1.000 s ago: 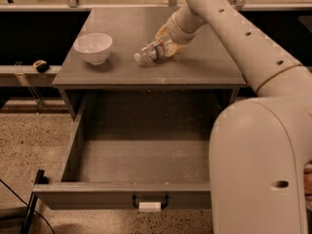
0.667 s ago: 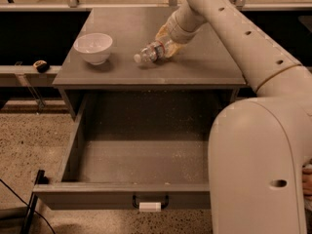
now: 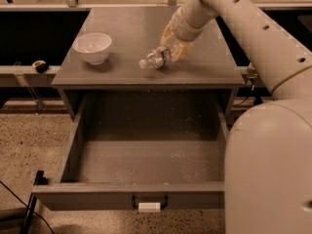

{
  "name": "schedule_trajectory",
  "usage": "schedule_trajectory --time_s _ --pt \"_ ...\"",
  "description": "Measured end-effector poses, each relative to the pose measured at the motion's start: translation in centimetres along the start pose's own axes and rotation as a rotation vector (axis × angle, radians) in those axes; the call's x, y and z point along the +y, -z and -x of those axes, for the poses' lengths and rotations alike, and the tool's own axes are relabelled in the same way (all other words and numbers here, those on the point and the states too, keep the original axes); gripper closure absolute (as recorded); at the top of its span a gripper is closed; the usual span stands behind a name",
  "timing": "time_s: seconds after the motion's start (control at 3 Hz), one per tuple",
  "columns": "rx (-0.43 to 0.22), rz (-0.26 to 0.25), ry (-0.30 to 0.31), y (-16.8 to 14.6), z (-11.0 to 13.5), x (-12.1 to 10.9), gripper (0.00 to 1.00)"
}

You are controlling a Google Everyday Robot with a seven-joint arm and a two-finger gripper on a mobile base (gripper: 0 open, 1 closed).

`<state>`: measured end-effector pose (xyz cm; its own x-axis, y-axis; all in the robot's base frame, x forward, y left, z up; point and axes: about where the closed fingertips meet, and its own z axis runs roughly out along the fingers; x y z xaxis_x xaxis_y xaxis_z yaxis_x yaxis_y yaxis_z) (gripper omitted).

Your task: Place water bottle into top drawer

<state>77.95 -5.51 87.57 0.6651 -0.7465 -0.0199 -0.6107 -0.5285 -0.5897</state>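
Observation:
The water bottle [image 3: 155, 58] is held tilted just above the grey cabinet top [image 3: 122, 28], near its front edge, white cap pointing to the front left. My gripper [image 3: 171, 48] reaches down from the upper right, and its tan fingers are closed around the bottle's rear half. The top drawer [image 3: 146, 155] is pulled wide open below the cabinet top. Nothing lies on its speckled grey floor. Its front panel [image 3: 97, 196] carries a dark handle with a white tag [image 3: 148, 207].
A white bowl [image 3: 92, 47] stands on the left of the cabinet top. My arm [image 3: 253, 28] crosses the upper right, and my pale body [image 3: 268, 174] fills the lower right beside the drawer. A small dark object [image 3: 39, 66] sits on a ledge at left.
The gripper and the bottle have shifted slightly to the right and toward the cabinet's front edge. The bowl and the drawer have not moved.

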Motion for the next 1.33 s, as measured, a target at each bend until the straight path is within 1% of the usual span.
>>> schedule_trajectory --time_s 0.33,0.67,1.0,1.33 --pt "-0.027 0.026 0.021 4.6 2.5 1.8 0.73" --pt "-0.028 0.035 -0.034 8.0 4.6 4.6 0.9" --pt "0.007 0.059 -0.085 9.0 9.1 6.0 1.0" --pt "0.015 0.158 -0.12 6.9 13.6 9.6 1.0"
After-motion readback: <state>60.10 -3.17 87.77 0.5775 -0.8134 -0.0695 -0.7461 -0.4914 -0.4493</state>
